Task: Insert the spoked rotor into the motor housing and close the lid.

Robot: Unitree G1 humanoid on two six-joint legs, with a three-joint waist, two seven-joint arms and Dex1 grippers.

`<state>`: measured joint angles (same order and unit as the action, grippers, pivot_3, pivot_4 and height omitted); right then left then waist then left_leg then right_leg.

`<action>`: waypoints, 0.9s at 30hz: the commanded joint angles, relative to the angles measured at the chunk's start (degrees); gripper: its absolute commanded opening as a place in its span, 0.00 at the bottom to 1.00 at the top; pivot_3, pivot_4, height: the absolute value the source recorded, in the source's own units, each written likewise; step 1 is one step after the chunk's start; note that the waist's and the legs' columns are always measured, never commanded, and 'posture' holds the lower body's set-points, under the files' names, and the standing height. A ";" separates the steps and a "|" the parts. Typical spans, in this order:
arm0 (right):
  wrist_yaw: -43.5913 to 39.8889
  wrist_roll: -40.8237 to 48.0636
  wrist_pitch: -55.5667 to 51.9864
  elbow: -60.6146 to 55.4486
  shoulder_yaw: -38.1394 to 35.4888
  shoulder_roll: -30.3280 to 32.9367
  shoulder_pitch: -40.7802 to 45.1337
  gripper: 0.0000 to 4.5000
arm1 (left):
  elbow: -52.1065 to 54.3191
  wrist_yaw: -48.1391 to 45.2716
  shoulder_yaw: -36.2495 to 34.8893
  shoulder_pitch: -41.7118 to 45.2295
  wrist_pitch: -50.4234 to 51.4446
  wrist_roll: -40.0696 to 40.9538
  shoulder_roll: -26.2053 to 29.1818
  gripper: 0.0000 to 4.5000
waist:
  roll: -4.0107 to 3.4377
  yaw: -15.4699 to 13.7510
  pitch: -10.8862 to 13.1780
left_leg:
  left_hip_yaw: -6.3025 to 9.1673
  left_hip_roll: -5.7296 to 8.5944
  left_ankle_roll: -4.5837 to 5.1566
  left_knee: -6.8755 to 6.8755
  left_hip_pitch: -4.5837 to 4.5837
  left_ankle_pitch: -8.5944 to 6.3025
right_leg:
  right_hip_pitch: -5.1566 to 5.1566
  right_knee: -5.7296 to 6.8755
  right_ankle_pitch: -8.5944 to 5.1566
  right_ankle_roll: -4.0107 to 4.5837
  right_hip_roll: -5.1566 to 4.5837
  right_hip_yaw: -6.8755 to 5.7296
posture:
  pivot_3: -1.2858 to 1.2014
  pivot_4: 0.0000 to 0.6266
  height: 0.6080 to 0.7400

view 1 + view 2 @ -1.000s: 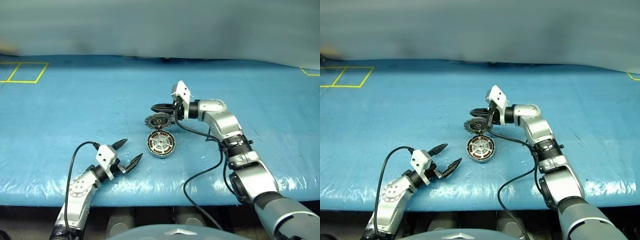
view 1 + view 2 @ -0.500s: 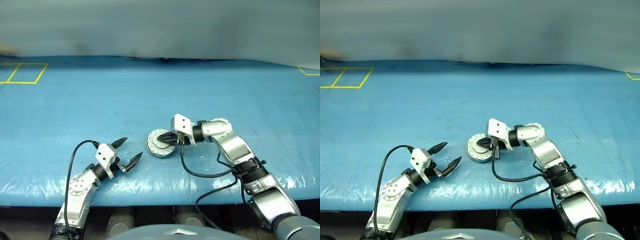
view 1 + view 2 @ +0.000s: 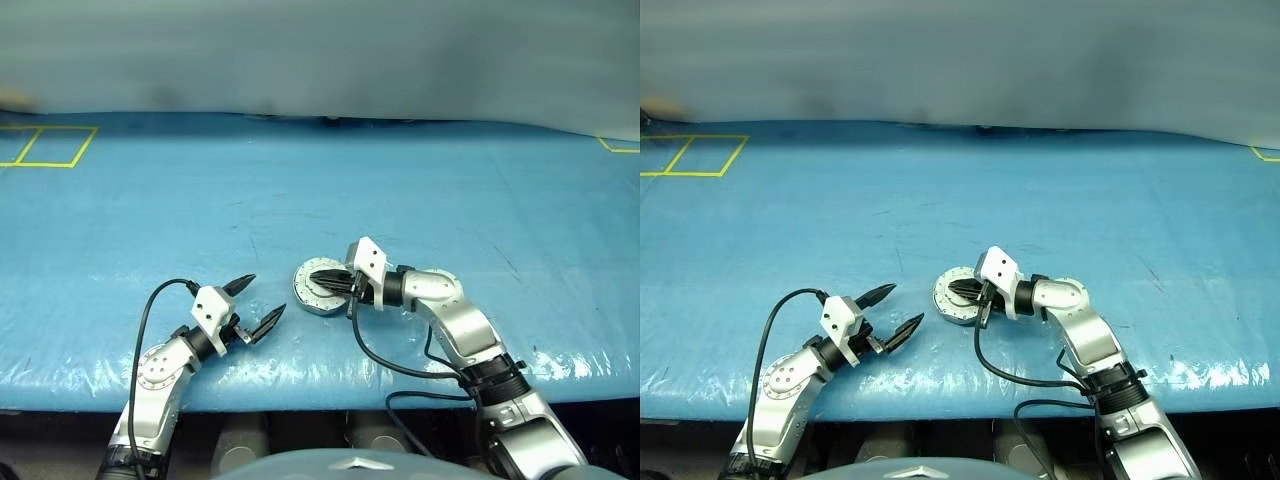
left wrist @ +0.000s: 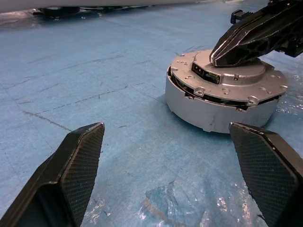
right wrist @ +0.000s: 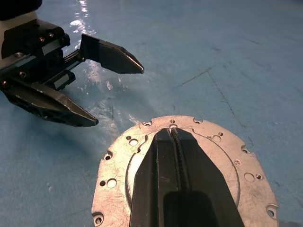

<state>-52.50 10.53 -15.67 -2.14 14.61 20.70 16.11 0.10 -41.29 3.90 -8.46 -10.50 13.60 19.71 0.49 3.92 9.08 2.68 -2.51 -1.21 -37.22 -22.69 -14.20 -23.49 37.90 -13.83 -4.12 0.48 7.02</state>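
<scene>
The lid (image 3: 318, 280) lies folded down on the motor housing (image 4: 215, 111), so closing looks nearly done. At its 3 o'clock, the right end effector (image 3: 341, 279), fingers together, presses it; the left end effector (image 3: 256, 306) waits apart at about 9 o'clock.

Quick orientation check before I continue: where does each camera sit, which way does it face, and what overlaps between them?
Head stereo pair: on the head, facing forward and down at the blue table; both arms show.
Left wrist: looks along the open left tool at the round silver-grey motor housing with its plain grey lid down; own fingers show.
Right wrist: looks along the shut right tool, resting on the lid; the left tool beyond.
Shared: all see the lid under the right tool.
</scene>
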 commanded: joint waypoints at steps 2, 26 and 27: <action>1.29 2.30 -1.02 -4.58 -2.89 1.03 -1.64 0.01 | 1.39 -0.08 -0.03 0.21 -0.66 0.09 0.05 1.00 | 0.00 -0.04 0.00 | 0.01 0.00 0.00 0.01 -0.01 0.00 | -0.01 -0.01 0.00 -0.01 0.00 0.00 | 0.52 0.24 1.00; 8.08 3.44 2.12 -4.74 -3.93 -2.12 -5.12 0.04 | 0.20 0.21 0.26 0.43 -1.23 -0.24 -0.57 1.00 | 0.17 -0.03 -0.12 | 0.02 -0.01 -0.01 -0.05 0.08 0.00 | 0.08 0.02 -0.14 0.25 0.02 0.00 | 0.52 0.24 1.00; 8.05 3.08 2.38 -5.13 -3.93 -1.79 -5.18 0.09 | 0.13 0.20 0.30 0.46 -1.30 -0.29 -0.59 1.00 | 0.15 -0.02 -0.11 | 0.01 -0.01 -0.01 -0.05 0.04 0.00 | 0.05 0.02 -0.14 0.24 0.01 0.01 | 0.52 0.24 1.00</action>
<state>-44.76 12.61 -14.79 -4.96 12.41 18.56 10.63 -0.19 -41.23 4.27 -8.26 -10.58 13.55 19.27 0.65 3.90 8.97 2.68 -2.51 -1.22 -37.26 -22.68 -14.19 -23.46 37.91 -13.96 -3.89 0.49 7.04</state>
